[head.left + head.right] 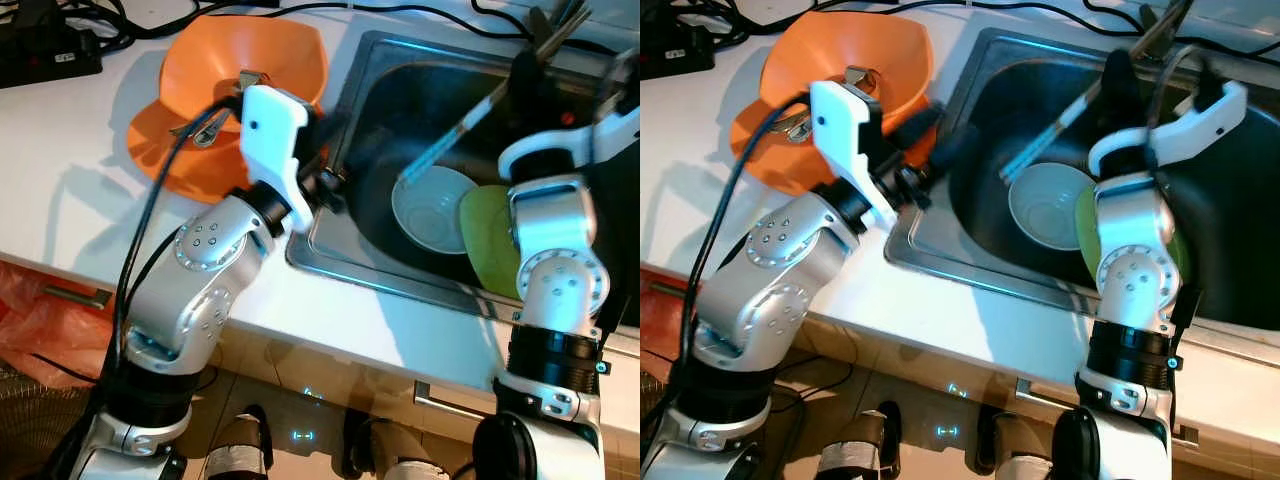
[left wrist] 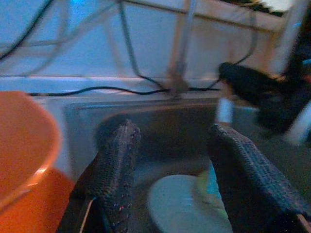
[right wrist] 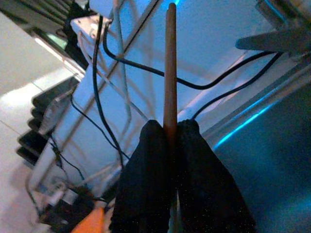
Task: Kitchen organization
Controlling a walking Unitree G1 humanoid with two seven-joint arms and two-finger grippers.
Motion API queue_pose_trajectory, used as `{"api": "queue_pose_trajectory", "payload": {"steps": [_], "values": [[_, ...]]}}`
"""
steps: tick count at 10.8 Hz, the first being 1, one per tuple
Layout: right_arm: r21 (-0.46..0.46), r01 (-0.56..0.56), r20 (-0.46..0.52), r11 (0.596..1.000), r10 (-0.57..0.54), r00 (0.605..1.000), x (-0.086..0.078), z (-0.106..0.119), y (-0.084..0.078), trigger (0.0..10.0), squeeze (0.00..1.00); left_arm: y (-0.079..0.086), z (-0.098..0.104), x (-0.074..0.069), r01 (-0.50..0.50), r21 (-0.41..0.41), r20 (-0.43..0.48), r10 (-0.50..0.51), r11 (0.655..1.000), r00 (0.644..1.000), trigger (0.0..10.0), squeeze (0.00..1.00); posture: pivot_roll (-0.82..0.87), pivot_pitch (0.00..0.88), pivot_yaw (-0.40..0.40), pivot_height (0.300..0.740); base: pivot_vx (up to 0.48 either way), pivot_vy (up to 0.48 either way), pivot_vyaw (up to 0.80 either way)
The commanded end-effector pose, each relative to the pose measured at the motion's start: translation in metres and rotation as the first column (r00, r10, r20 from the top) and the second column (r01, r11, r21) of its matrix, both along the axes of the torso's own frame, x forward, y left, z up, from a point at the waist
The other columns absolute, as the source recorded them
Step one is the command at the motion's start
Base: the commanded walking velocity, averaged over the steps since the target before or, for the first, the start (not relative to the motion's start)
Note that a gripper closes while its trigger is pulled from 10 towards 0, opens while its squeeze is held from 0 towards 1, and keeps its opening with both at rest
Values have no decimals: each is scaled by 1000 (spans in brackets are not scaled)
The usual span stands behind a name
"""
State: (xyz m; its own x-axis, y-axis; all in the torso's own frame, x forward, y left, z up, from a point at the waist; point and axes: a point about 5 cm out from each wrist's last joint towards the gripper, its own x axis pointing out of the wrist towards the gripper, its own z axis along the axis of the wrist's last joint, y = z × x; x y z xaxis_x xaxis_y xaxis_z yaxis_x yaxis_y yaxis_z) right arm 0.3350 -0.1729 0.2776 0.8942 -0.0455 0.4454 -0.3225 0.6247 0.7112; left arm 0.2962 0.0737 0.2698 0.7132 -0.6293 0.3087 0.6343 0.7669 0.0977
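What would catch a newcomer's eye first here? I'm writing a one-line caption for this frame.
The big orange bowl on the white counter, left of the steel sink. In the sink lie a pale bowl and a green plate. Above them the right gripper pinches a thin stick; the left gripper hovers open at the sink's edge.

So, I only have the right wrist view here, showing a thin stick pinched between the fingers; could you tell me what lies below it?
Observer: The right gripper holds the stick above the sink, where a white bowl sits.
Operator: Is anything beside that bowl, please?
Observer: Yes, a green plate lies against the bowl's right side.
Operator: And where is the other arm?
Observer: The left gripper is open at the sink's left edge, next to an orange bowl on the counter.
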Motion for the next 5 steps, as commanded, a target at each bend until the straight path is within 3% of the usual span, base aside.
{"api": "queue_pose_trajectory", "payload": {"steps": [1,3,4,5], "values": [[-90,40,19,995,-39,999,-3,0,-1,10000,0,-2,2,0,-29,-1,41,29,1000,999,10000,0,120,257,-25,740,0,0,0],[-235,103,27,967,-99,995,-3,-3,1,10000,0,-5,-6,2,-45,25,42,44,999,998,10000,0,119,258,-25,740,0,0,0],[-371,164,40,914,-161,986,-3,-9,0,10000,0,-8,-13,2,-47,40,42,45,998,998,10000,0,120,257,-24,740,0,0,0],[-450,194,67,871,-184,981,-4,-12,1,10000,0,-14,-20,1,-34,57,40,32,998,999,10000,0,117,256,-25,740,0,0,0]]}}
